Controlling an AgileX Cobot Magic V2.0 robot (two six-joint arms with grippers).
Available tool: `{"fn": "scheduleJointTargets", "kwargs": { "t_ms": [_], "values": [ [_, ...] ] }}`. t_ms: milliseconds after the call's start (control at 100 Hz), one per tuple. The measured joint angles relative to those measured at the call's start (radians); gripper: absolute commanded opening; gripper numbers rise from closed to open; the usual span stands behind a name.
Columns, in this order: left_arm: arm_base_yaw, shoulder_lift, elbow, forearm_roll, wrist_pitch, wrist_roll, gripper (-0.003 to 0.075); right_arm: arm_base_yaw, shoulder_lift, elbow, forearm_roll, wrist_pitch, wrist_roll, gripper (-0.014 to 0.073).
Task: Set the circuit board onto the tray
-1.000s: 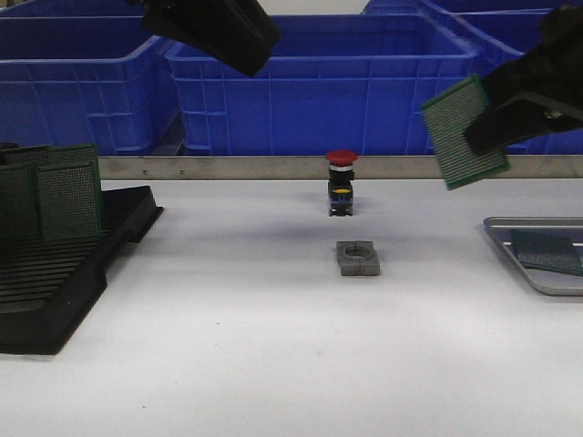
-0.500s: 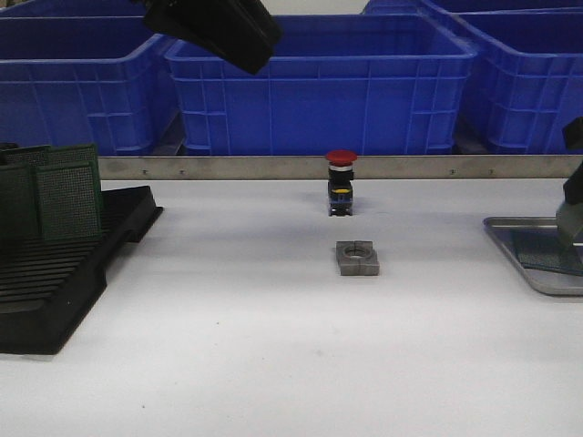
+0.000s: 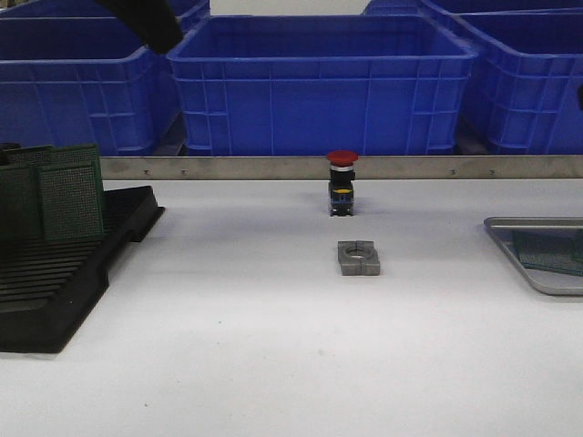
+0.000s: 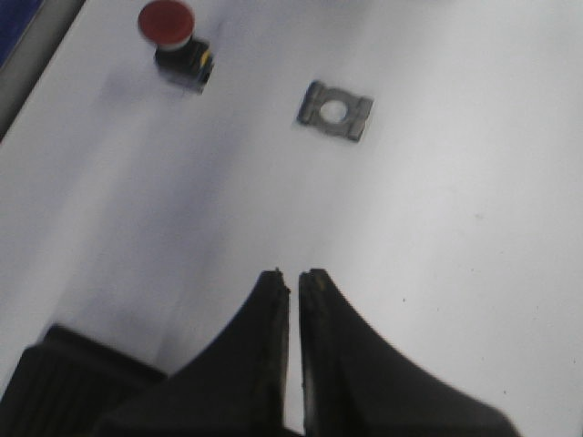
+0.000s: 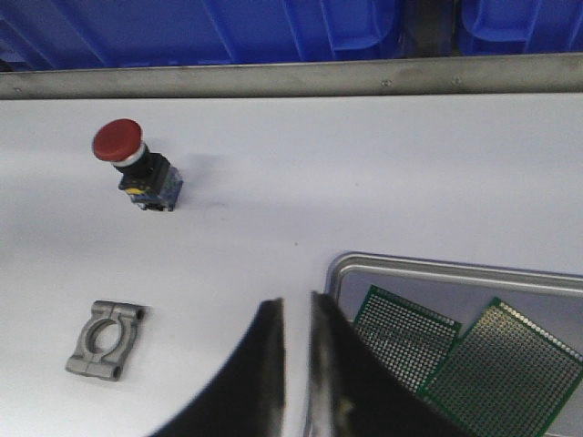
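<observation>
The silver-grey tray [image 3: 510, 238] lies at the table's right edge. In the right wrist view two green circuit boards [image 5: 405, 330] [image 5: 503, 366] lie flat side by side in the tray [image 5: 428, 268]; one board shows in the front view [image 3: 550, 250]. My right gripper [image 5: 296, 305] hovers just past the front view's right edge, jaws nearly together with nothing between them. My left gripper [image 4: 293, 275] is shut and empty, high over the table's left-middle; only part of its arm [image 3: 146, 18] shows in the front view.
A black slotted rack [image 3: 64, 273] at the left holds upright green boards [image 3: 68, 200]. A red push button [image 3: 342, 182] and a grey metal clamp [image 3: 358, 258] sit mid-table. Blue bins [image 3: 319, 82] stand behind a metal rail [image 3: 273, 167].
My right gripper carried a circuit board down to the tray, left it there and rose out of the front view. The left arm drew back to the left.
</observation>
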Motion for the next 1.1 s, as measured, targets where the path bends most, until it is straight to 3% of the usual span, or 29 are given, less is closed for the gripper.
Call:
{"fn": "scheduleJointTargets", "kwargs": {
  "t_ms": [210, 430, 570, 790, 1100],
  "values": [
    [0.040, -0.066, 0.008, 0.024, -0.005, -0.191, -0.0020, 0.004, -0.138, 0.046, -0.008, 0.003, -0.002, -0.0113],
    [0.045, -0.231, 0.159, 0.069, -0.265, -0.379, -0.0020, 0.108, -0.268, 0.079, -0.008, -0.087, -0.031, -0.0113],
    [0.045, -0.387, 0.350, 0.120, -0.487, -0.492, -0.0020, 0.221, -0.344, 0.115, -0.004, -0.175, -0.048, -0.0113],
    [0.045, -0.656, 0.704, 0.133, -0.756, -0.525, -0.0020, 0.384, -0.473, 0.222, 0.005, -0.308, -0.056, -0.0113],
    [0.045, -1.109, 1.188, 0.103, -1.075, -0.529, -0.0020, 0.421, -0.793, 0.418, 0.014, -0.340, -0.056, -0.0113]
  ]
}}
